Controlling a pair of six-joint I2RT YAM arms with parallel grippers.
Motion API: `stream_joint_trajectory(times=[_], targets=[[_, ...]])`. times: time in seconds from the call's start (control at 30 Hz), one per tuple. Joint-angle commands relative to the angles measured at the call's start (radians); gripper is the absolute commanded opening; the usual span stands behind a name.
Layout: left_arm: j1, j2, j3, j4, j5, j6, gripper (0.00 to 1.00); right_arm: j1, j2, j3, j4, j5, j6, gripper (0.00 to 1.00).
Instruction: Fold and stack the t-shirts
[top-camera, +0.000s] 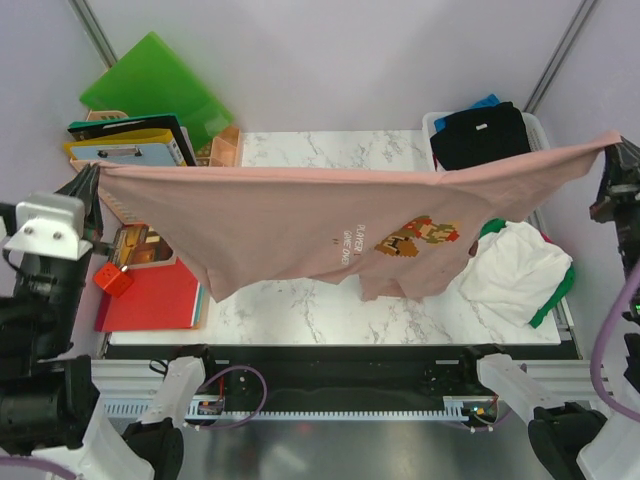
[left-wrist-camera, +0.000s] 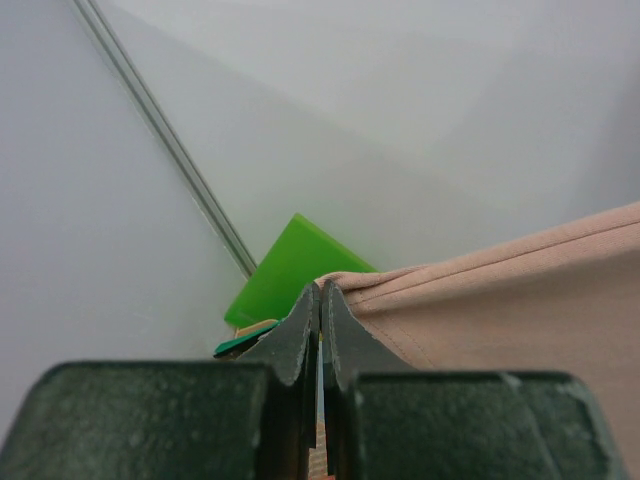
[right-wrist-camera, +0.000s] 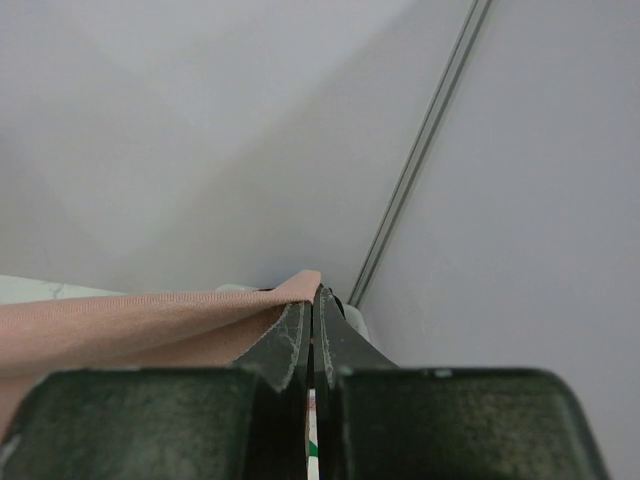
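Note:
A dusty pink t-shirt (top-camera: 300, 220) with a pixel game-character print hangs stretched in the air across the marble table (top-camera: 330, 150). My left gripper (top-camera: 88, 172) is shut on its left corner, the pink cloth (left-wrist-camera: 520, 310) pinched at the fingertips. At the far right my right gripper (top-camera: 612, 152) is shut on the other corner, where the hem (right-wrist-camera: 150, 315) runs off to the left. A white t-shirt with green trim (top-camera: 515, 270) lies crumpled on the table's right side. Black and blue t-shirts (top-camera: 480, 130) sit in a white bin at the back right.
Green plastic folders (top-camera: 160, 85) and clipboards stand in a rack at the back left. A red folder (top-camera: 150, 295) with a small red block (top-camera: 113, 278) lies at the table's left edge. The bin (top-camera: 432, 125) occupies the back right corner.

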Motion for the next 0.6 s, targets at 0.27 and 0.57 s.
stream_joint_trajectory(times=[0.27,0.57], targets=[[0.003,-0.020,0.152,0.007,-0.046,-0.024,0.02,-0.024,-0.031,0.120,0.019,0.009,0.005,0.00],[0.003,-0.024,0.168,-0.004,-0.046,-0.025,0.02,-0.027,-0.040,0.122,0.016,0.012,-0.004,0.00]])
